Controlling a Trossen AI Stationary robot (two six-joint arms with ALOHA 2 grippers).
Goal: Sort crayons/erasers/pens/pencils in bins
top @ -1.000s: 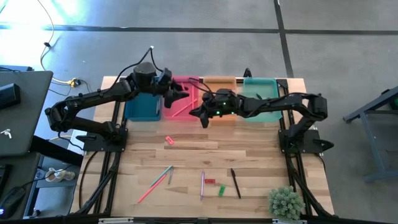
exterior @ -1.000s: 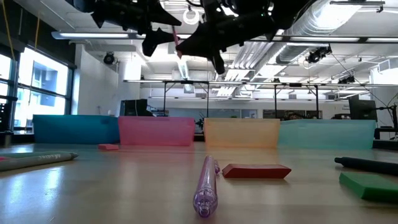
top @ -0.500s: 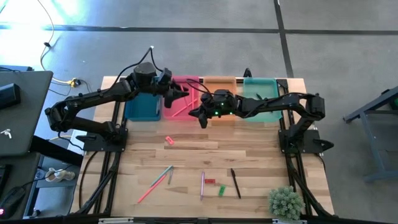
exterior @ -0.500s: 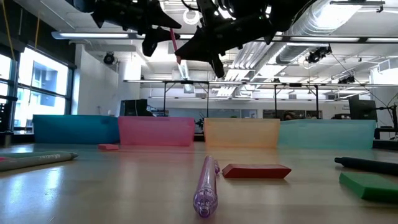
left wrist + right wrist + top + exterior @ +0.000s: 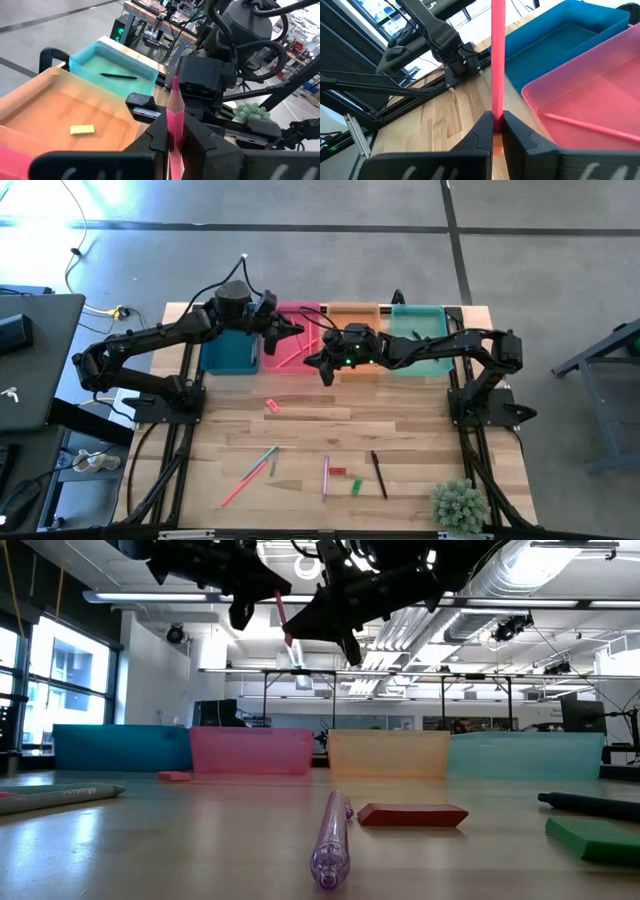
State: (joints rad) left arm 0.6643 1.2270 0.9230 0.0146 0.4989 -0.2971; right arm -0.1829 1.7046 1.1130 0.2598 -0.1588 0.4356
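Observation:
A pink pencil hangs steeply tilted in the air over the pink bin, and both grippers are shut on it. My left gripper has its upper part and my right gripper its lower part. Another pencil lies in the pink bin. The orange bin holds a yellow eraser. The mint-green bin holds a black pen. The teal-blue bin stands far left in the row. My left gripper pinches the pencil between its two fingers a little behind the sharpened tip. The fingers come nearly level from the table's left and lie across the pencil, which is clear of the bins. My right gripper pinches the pencil's other end between its two fingers, coming nearly level from the table's right. The fingers lie across the pencil, whose long free part rises away from them.
On the near half of the table lie a red eraser, a pink pencil beside a grey stick, a purple pen, a red eraser, a green eraser and a black pen. A small plant stands near right.
My left gripper has shut on the upper part of the pencil that my right gripper holds. Both arms and the pencil have stayed in place above the pink bin.

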